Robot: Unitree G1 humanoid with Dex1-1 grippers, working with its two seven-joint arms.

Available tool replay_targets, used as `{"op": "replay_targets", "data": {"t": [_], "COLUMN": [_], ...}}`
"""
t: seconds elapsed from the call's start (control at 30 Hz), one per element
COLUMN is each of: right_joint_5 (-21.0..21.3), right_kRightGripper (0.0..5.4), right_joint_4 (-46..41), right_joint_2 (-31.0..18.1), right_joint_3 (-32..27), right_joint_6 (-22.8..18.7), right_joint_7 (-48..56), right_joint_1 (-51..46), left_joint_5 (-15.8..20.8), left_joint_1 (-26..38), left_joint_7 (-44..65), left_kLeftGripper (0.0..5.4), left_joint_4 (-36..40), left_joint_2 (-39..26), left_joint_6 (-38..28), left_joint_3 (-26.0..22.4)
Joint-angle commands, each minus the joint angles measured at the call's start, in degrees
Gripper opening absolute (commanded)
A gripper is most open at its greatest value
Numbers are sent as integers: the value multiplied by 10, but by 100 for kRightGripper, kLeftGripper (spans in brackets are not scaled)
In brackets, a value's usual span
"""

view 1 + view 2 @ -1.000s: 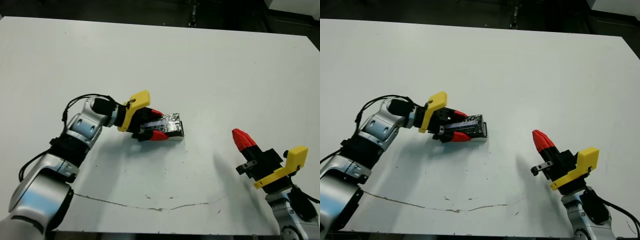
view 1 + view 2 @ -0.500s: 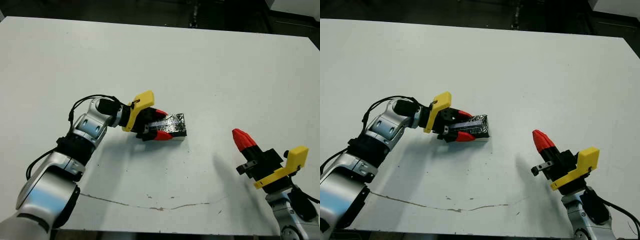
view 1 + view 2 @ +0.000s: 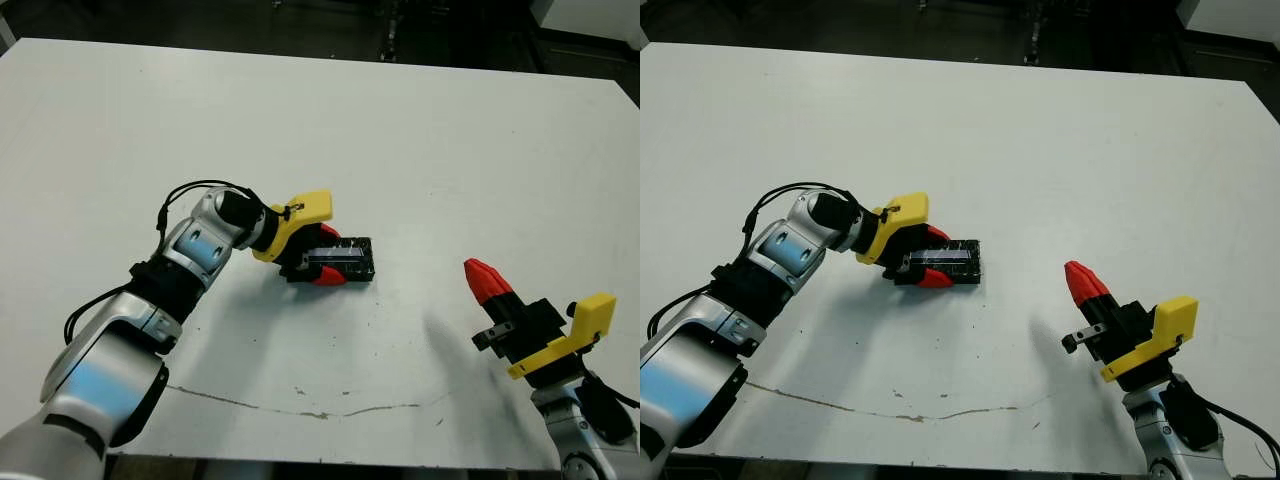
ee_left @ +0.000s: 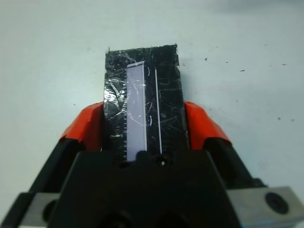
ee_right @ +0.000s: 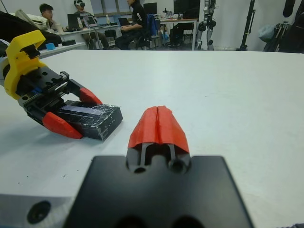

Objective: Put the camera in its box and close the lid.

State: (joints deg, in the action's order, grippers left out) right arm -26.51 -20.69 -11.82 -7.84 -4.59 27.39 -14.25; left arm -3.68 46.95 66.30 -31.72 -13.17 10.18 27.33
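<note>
Left pincer [image 3: 322,262] grips the lid [image 3: 345,262] by its long sides, one red fingertip [image 4: 85,128] on each side, jaws narrowed to the lid's width. Lid is a flat black rectangle with a crinkly, scratched foil-like top and a pale glossy stripe running lengthwise. It lies low on the white surface [image 3: 450,150], a little left of centre. Cannot tell whether the box sits under it; no white walls show. Camera not visible in any view.

Left arm is silver and black with a yellow bracket near the wrist and a loose black cable looping over the forearm.

Right pincer [image 3: 484,279] sits near the right front of the surface, well apart from the lid, its two red tips pressed together into one cone, holding nothing. Black body and yellow bracket behind it.

Surface is matte white with small dark specks and a thin, wavy dark crack line [image 3: 300,400] along the front edge.

Right wrist view shows people [image 5: 128,23] seated at desks far beyond the surface.
</note>
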Motion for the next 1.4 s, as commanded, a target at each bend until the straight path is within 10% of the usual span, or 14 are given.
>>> {"op": "replay_targets", "data": {"t": [0.03,0.37,1.4], "right_joint_5": [4,3,-3], "right_kRightGripper": [0,0,0], "right_joint_4": [-1,-3,-9], "right_joint_2": [-8,-8,-9], "right_joint_3": [-3,-3,0], "right_joint_6": [-1,-6,-15], "right_joint_7": [-2,-3,-8], "right_joint_1": [-6,-8,-2], "left_joint_5": [-41,-17,98], "left_joint_1": [-46,-55,-123], "left_joint_7": [-26,-30,60], "left_kLeftGripper": [422,539,539], "left_joint_4": [-17,-25,49], "left_joint_2": [24,24,-152], "left_joint_6": [-13,-5,33], "left_joint_3": [46,21,-111]}}
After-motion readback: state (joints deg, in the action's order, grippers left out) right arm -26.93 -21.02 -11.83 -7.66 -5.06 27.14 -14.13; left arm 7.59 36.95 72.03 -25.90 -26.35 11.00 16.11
